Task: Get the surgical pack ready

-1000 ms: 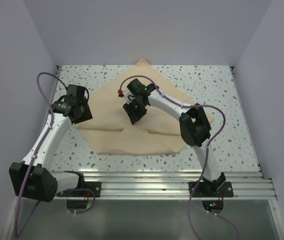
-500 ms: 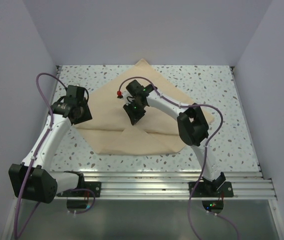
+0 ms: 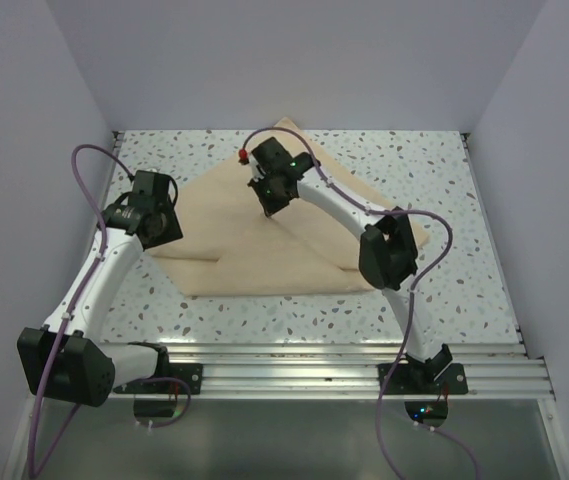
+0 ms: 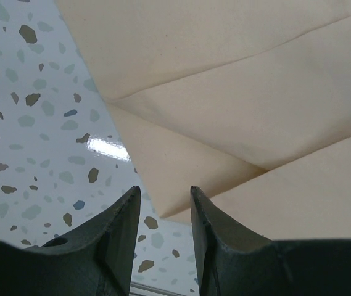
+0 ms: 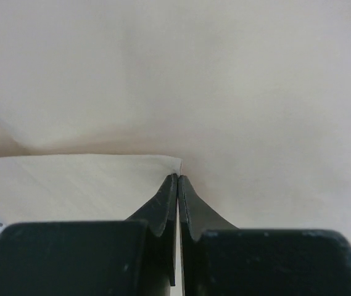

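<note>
Top camera looks down; wrist cameras closely face the surgical pack.

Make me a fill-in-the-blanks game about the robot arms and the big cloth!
1. The right end effector is shut on a ___ of the cloth.
2. The left end effector is open and holds ___.
3. The cloth lies on a speckled ___.
Missing words: corner; nothing; table.

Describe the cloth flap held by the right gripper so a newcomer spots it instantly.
On the speckled table lies a tan cloth, partly folded. Its near flap rises toward the middle, tip pinched in the right gripper; every other fold lies flat.
</note>
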Action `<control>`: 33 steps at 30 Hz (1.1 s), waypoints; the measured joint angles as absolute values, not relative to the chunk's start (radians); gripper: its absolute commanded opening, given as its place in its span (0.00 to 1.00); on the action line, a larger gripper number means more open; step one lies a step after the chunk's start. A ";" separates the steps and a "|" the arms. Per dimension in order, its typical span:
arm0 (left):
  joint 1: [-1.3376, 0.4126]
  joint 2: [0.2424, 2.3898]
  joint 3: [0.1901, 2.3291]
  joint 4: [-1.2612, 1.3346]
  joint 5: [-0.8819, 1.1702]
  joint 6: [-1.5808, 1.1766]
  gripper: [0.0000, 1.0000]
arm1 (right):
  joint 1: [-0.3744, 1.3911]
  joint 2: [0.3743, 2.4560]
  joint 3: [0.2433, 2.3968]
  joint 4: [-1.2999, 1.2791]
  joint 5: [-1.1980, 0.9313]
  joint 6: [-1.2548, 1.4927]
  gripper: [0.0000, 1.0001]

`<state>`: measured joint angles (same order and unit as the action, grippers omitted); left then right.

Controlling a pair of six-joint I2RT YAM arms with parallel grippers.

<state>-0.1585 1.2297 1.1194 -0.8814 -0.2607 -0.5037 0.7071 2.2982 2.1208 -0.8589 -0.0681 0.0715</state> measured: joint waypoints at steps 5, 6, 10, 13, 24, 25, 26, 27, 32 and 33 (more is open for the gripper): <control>-0.159 1.230 1.117 -0.877 -0.264 -0.504 0.42 | 0.666 2.304 2.294 -0.838 0.039 0.079 0.00; -0.159 1.230 1.114 -0.876 -0.265 -0.504 0.42 | 0.652 2.304 2.317 -0.820 0.052 0.079 0.00; -0.159 1.226 1.084 -0.870 -0.265 -0.504 0.42 | 0.587 2.364 2.448 -0.785 0.092 0.086 0.00; -0.159 1.225 1.065 -0.870 -0.265 -0.504 0.42 | 0.548 2.420 2.505 -0.746 0.095 0.090 0.00; -0.159 1.222 1.047 -0.869 -0.265 -0.505 0.42 | 0.535 2.528 2.494 -0.628 0.084 0.102 0.00; -0.159 1.222 1.046 -0.870 -0.265 -0.505 0.42 | 0.535 2.532 2.494 -0.622 0.084 0.102 0.00; -0.159 1.222 1.045 -0.868 -0.265 -0.506 0.42 | 0.533 2.542 2.494 -0.612 0.086 0.102 0.00; -0.159 1.222 1.043 -0.869 -0.265 -0.509 0.42 | 0.531 2.550 2.494 -0.603 0.086 0.102 0.00; -0.159 1.222 1.040 -0.869 -0.265 -0.517 0.42 | 0.514 2.601 2.494 -0.564 0.087 0.102 0.00; -0.159 1.222 1.040 -0.869 -0.264 -0.522 0.42 | 0.511 2.611 2.494 -0.560 0.087 0.102 0.00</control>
<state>-0.1585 1.2221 1.0401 -0.8692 -0.2642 -0.5217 0.5110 2.6106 2.4943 -0.5598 0.0868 0.1020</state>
